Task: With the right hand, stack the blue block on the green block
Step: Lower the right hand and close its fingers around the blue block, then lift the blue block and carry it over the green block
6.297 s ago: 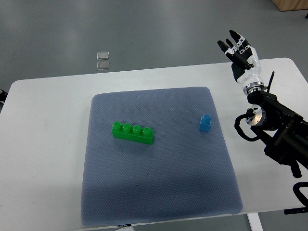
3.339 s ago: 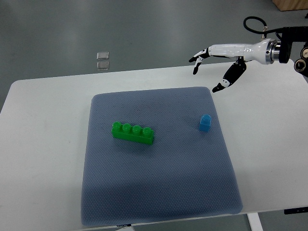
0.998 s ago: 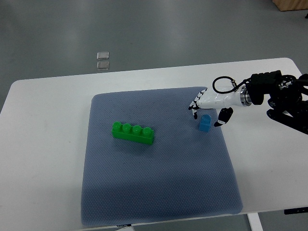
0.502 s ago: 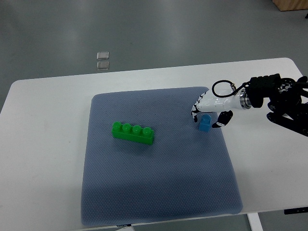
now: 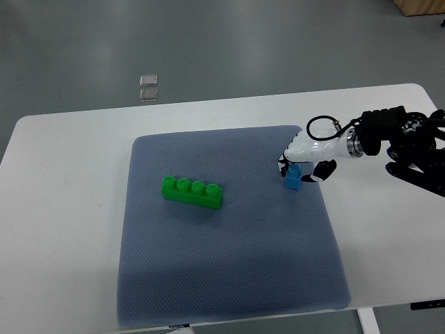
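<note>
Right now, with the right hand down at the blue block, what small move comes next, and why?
Probably close the fingers fully on the blue block before lifting. The right hand brackets it, fingers on one side and thumb on the other, but the block sits on the mat and a firm grip isn't evident. The green block waits well to the left.

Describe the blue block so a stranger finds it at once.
On the white table lies a grey-blue mat. Near its right edge, under the right hand, stands the blue block: small and single, unlike the long, four-studded green block mid-mat.
</note>
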{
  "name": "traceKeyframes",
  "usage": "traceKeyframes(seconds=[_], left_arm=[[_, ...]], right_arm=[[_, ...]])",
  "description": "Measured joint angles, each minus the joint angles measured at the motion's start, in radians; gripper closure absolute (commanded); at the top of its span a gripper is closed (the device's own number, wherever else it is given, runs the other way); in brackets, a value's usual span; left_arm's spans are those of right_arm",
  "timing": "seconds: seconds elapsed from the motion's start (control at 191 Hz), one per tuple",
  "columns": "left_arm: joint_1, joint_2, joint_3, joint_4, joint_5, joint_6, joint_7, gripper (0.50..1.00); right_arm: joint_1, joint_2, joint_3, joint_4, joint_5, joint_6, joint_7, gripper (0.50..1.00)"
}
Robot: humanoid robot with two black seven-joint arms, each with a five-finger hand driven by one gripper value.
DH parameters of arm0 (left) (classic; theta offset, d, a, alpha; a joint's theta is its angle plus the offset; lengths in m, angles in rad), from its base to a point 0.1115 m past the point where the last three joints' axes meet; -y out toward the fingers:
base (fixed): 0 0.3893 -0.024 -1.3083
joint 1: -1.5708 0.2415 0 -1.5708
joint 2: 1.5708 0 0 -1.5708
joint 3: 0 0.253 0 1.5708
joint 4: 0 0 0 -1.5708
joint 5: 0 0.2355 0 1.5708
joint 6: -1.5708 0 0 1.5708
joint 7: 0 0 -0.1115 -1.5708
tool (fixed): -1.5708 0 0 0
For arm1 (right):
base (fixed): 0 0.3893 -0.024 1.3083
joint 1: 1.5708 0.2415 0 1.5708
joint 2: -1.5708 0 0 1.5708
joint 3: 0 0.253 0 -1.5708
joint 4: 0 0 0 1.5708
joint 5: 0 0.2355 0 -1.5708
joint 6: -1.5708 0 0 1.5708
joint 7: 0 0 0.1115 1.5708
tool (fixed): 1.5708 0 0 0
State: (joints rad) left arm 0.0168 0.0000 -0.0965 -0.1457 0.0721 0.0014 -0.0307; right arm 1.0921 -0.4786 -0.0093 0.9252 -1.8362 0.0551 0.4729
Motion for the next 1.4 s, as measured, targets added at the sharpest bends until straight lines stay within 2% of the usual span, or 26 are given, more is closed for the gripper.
traceKeyframes(seconds=[0.099, 0.157, 0.256, 0.784, 1.056, 1.401], left_arm=[[0.0, 0.0, 0.0, 0.0, 0.0, 0.0, 0.0, 0.5], [0.0, 0.0, 0.0, 0.0, 0.0, 0.0, 0.0, 0.5], [0.0, 0.0, 0.0, 0.0, 0.0, 0.0, 0.0, 0.5], [0.0, 0.0, 0.0, 0.0, 0.0, 0.0, 0.0, 0.5], [0.0, 0.0, 0.0, 0.0, 0.0, 0.0, 0.0, 0.5], [0.0, 0.0, 0.0, 0.0, 0.0, 0.0, 0.0, 0.5]], right_arm=[[-0.001, 0.0, 0.0, 0.0, 0.0, 0.001, 0.0, 0.912], [-0.002, 0.0, 0.0, 0.0, 0.0, 0.002, 0.0, 0.957], [-0.003, 0.0, 0.0, 0.0, 0.0, 0.003, -0.001, 0.977], [0.049, 0.004, 0.006, 0.002, 0.0, 0.002, -0.001, 0.973], [0.141, 0.112, 0.016, 0.012, 0.012, -0.005, 0.006, 0.969], [0.211, 0.238, 0.018, 0.014, 0.02, 0.024, 0.012, 0.965]])
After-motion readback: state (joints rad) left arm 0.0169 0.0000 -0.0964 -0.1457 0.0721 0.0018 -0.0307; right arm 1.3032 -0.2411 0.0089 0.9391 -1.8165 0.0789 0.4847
